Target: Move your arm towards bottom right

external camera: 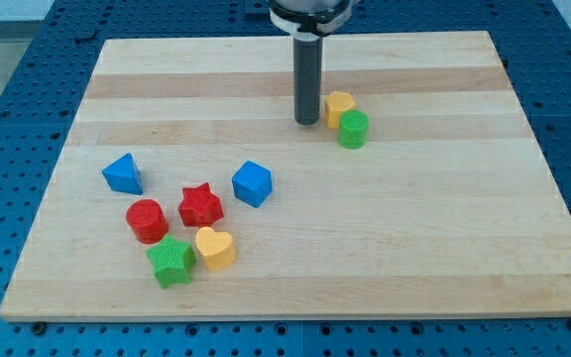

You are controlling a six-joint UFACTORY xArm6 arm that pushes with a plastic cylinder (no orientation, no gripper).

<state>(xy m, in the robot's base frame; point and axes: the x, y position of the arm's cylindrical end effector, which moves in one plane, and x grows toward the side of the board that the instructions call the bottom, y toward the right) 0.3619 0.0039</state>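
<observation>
I counted eight blocks on the wooden board [414, 248]: two blue, two red, two green, two yellow.

Six sat in a cluster at the view's lower left: a blue triangular block [123, 174], a blue cube [252, 183], a red cylinder [147, 220], a red star [200, 205], a green star [171, 261] and a yellow heart [215, 248]. The red star and yellow heart appeared to touch; the green star lay just beside the heart.

Two sat near the view's top centre: a yellow block [339, 106], shape unclear, with a green cylinder [353, 129] touching it on its lower right.

The rig carried no fingers, only one dark rod. My tip [308, 122] stood on the board just left of the yellow block, a narrow gap visible between them, holding nothing. It was well apart from the lower-left cluster.
</observation>
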